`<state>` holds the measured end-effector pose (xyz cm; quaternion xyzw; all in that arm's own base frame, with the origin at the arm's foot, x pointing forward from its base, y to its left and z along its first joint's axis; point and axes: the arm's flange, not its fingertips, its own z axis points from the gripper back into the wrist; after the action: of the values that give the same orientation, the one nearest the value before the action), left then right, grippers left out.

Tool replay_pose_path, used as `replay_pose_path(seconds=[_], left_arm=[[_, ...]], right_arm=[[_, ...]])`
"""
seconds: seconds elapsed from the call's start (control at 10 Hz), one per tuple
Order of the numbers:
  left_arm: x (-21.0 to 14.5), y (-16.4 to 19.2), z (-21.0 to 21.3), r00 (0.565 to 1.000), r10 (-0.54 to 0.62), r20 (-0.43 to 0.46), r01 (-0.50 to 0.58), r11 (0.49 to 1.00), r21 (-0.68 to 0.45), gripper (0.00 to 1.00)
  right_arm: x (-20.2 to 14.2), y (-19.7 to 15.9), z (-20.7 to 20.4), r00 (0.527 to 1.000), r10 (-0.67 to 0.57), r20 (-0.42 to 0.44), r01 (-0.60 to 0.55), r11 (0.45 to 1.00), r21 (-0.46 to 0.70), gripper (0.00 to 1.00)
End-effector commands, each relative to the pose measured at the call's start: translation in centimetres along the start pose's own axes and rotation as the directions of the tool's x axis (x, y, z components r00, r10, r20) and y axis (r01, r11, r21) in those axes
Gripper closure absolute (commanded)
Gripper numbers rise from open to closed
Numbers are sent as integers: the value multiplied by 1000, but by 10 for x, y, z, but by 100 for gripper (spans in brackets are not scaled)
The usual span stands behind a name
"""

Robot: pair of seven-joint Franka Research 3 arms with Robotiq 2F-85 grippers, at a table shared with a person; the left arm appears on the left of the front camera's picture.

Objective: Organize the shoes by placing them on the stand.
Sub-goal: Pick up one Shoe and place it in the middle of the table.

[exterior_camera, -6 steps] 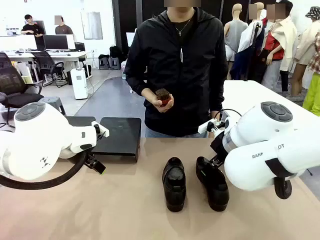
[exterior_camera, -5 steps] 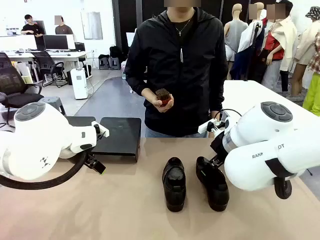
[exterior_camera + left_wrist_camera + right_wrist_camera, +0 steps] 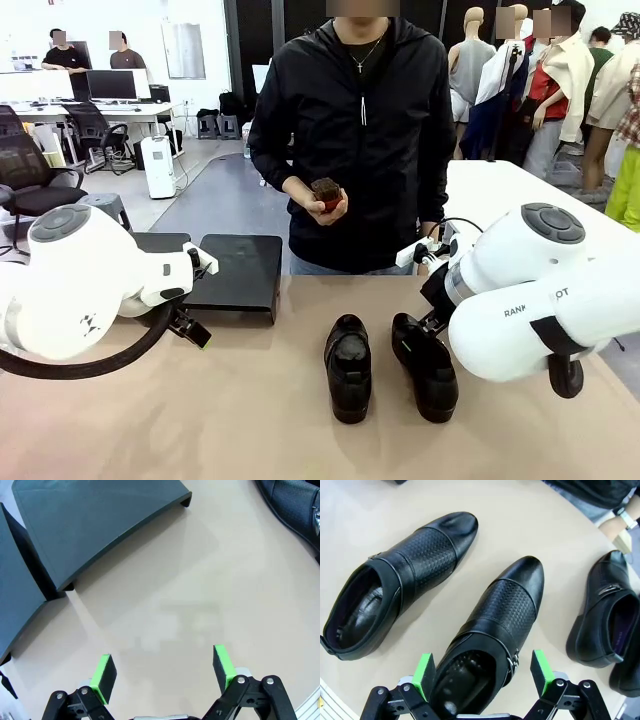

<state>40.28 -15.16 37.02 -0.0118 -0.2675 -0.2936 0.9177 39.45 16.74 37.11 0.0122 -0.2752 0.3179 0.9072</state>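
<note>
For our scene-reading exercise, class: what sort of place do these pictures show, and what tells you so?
Probably a robotics lab in an open-plan office: a white left arm and right arm stand at a table, with monitors on a desk and an office chair behind.

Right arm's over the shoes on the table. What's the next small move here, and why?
Probably lower the right gripper and close on the shoe beneath it. Its open fingers straddle that shoe's heel end and hold nothing, so it looks lined up but not yet gripped. The stand lies toward the robot's left.
</note>
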Motion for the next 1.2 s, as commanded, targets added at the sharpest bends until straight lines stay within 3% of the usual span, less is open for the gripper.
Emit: replay_pose_path(seconds=[0.0, 0.9, 1.0, 1.1], left_arm=[[0, 0, 0, 1000, 0, 1, 0, 1000, 0, 0], [0, 0, 0, 1000, 0, 1, 0, 1000, 0, 0], [0, 0, 0, 1000, 0, 0, 0, 1000, 0, 0], [3, -9, 32, 995, 103, -15, -103, 993, -61, 0]], right_arm=[[0, 0, 0, 1000, -1, 0, 1, 1000, 0, 0], [0, 0, 0, 1000, 0, 0, 0, 1000, 0, 0], [3, -4, 19, 999, 48, -18, -48, 999, -22, 0], [0, -14, 50, 999, 47, 3, -47, 999, 9, 0]])
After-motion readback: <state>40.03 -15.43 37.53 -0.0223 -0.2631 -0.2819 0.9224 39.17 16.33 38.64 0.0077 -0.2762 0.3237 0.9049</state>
